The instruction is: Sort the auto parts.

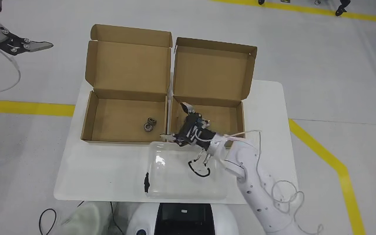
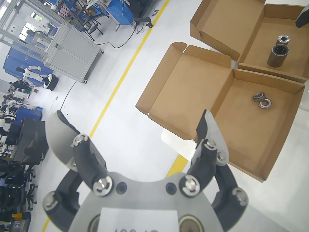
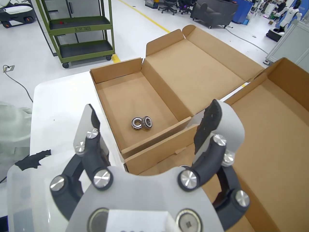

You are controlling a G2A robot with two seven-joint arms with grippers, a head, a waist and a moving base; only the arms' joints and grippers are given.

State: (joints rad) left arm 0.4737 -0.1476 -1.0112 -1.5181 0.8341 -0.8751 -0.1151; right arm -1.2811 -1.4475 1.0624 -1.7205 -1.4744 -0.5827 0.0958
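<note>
Bearings (image 1: 150,123), two little metal rings, lie in the left box (image 1: 94,117) on the table (image 1: 267,117), seen from the top. The right gripper (image 1: 178,123) hangs over the cardboard wall where that box meets the right box (image 1: 235,111). A clear tub (image 1: 176,182) sits just in front. The left gripper (image 1: 23,42) is far off to the side, past the table. If the right arm goes down here, I think it could bump the wall and push a box.

From the left wrist, the left gripper (image 2: 135,126) is spread wide and holds nothing. The bearings touch each other in the left box. Two metal tubes (image 2: 278,51) stand up in the right box. Each kind seems to have its own box, so a part dropped in the wrong one would spoil the sort.

From the right wrist, the right gripper (image 3: 152,107) is wide too, with nothing in it. The bearings are round, so they might roll if knocked. A white label (image 2: 137,219) on the left wrist is cut off at the edge. I can read no words anywhere.
</note>
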